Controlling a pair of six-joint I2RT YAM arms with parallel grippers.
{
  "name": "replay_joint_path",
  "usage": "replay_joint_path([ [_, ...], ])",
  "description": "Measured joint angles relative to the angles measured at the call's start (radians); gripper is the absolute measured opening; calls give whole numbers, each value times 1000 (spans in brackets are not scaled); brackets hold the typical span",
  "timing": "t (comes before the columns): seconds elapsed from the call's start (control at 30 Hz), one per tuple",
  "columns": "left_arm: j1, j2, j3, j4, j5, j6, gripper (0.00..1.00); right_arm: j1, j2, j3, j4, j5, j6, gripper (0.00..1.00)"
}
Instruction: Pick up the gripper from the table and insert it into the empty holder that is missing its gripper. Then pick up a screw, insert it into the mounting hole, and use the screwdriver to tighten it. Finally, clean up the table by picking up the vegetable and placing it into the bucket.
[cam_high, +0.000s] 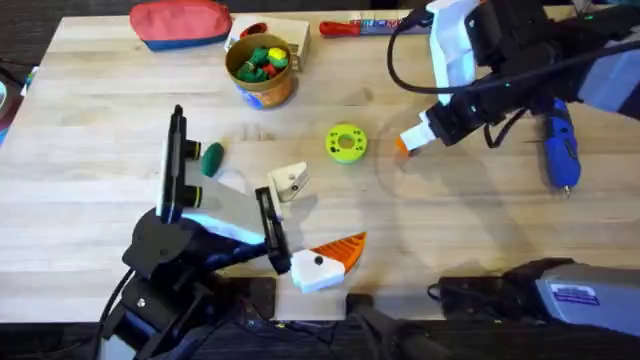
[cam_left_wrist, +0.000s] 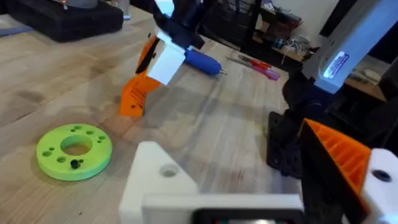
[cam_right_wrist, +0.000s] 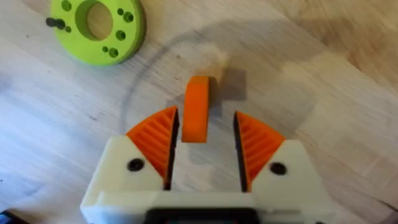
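Observation:
The small orange gripper wedge (cam_right_wrist: 197, 109) stands on edge on the table between the orange pads of my right gripper (cam_right_wrist: 203, 140), which is open; one pad is close to it and a gap shows on the other side. In the overhead view this right gripper (cam_high: 405, 145) sits just right of the yellow-green ring (cam_high: 346, 142). My left gripper (cam_high: 310, 222) is open, with the plain white holder (cam_high: 290, 180) as one finger and an orange-padded finger (cam_high: 335, 255) as the other. The blue screwdriver (cam_high: 560, 150) lies at the right. The green vegetable (cam_high: 212, 158) lies beside the left arm. The bucket (cam_high: 262, 68) stands at the back.
The ring (cam_right_wrist: 99, 25) has a small black screw (cam_right_wrist: 56, 23) stuck in it. A red pouch (cam_high: 180, 22) and a red-handled tool (cam_high: 345, 27) lie along the far edge. Colourful toys fill the bucket.

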Motion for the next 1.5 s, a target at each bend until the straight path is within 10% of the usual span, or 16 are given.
replay_joint_path([
  [0.4,0,0,0,0,0,0,988,0,25,0,15,-9,-5,15],
  [0.7,0,0,0,0,0,0,988,0,-39,78,-139,15,-6,3],
  [1.0,0,0,0,0,0,0,988,-102,-385,119,-237,58,54,3],
  [1.23,0,0,0,0,0,9,988,-262,-604,-142,-72,-290,193,3],
  [1.5,0,0,0,0,0,60,989,-202,-617,-394,265,-742,610,3],
])
